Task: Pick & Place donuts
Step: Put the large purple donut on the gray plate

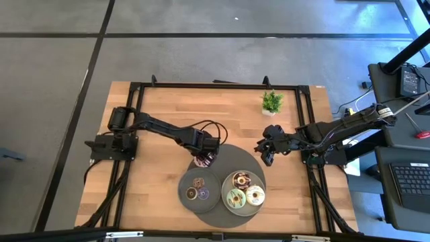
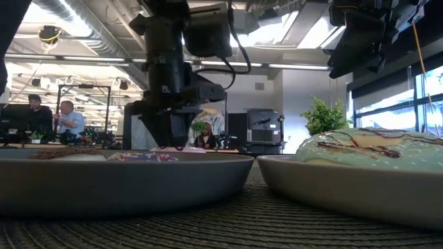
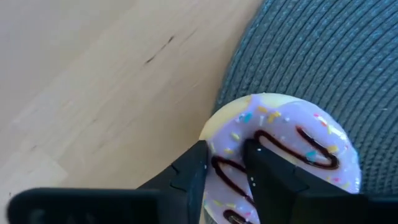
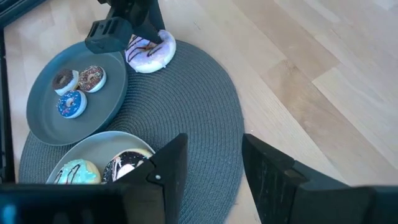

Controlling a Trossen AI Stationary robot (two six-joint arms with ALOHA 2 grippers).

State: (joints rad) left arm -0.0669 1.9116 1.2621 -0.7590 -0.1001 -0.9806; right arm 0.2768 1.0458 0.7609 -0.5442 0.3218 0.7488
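Observation:
The pink iced donut (image 3: 286,140) with chocolate drizzle lies at the far-left edge of the round grey woven mat (image 1: 225,156). My left gripper (image 1: 205,156) is over it and shut on its ring. My right gripper (image 1: 266,150) hangs open above the wood by the mat's right edge and touches nothing. On the mat, the left grey plate (image 1: 185,195) carries three mini donuts (image 4: 78,87). The right plate (image 1: 228,208) carries the chocolate donut (image 1: 241,179), the green donut (image 1: 236,197) and the cream donut (image 1: 255,195). My left gripper pinches one side of the pink donut's ring (image 3: 227,177), between its two fingers. One finger (image 3: 189,174) is at the outer rim and the other finger (image 3: 267,177) stands over the middle of the donut. The fingers come from above, pointing down. The donut lies flat, partly over the mat's edge.
A small potted plant (image 1: 272,102) stands near the table's far right corner. Bare wood lies to the left of the mat and along the far side. People sit at desks in the room behind, seen in the low view.

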